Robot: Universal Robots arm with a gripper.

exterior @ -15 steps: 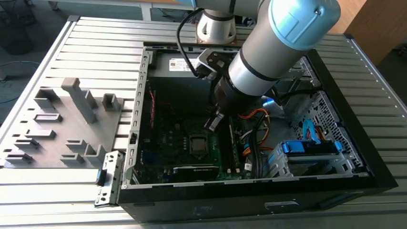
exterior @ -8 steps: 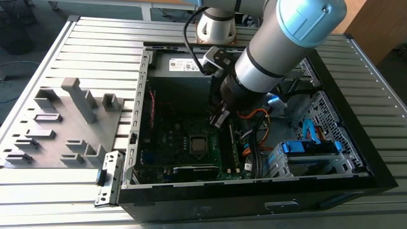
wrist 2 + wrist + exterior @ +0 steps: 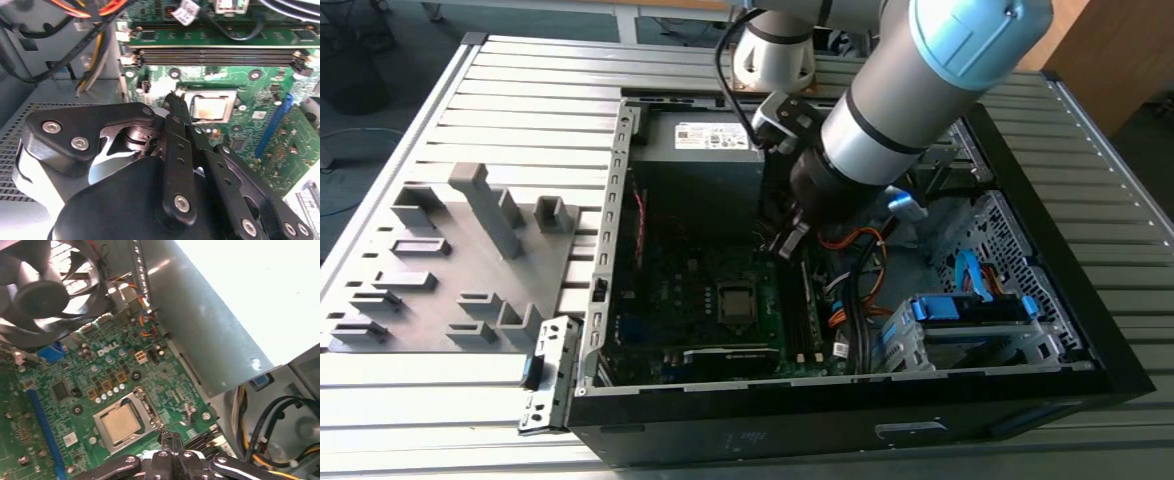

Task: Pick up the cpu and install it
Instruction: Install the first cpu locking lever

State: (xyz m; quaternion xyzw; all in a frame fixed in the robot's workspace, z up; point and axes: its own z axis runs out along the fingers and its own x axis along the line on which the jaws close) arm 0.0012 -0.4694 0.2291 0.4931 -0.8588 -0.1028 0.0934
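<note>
One chip already seated

From my console, the cpu (image 3: 119, 424) lies flat inside the socket frame (image 3: 145, 407) on the motherboard (image 3: 75, 390); in the second wrist view it sits there too (image 3: 209, 108). My gripper (image 3: 172, 97) hangs just beside that frame, fingers drawn together, holding nothing. I judge placement done; the frame looks unlatched.

We see the cpu (image 3: 120, 423) lying in the socket frame (image 3: 134, 399) on the motherboard (image 3: 70, 390), inside the open computer case (image 3: 854, 420). The gripper (image 3: 170, 440) hangs just beside the socket, above the board. In the exterior view, a parts tray (image 3: 440, 260) lies on the table (image 3: 520, 90) to the case's left.
</note>
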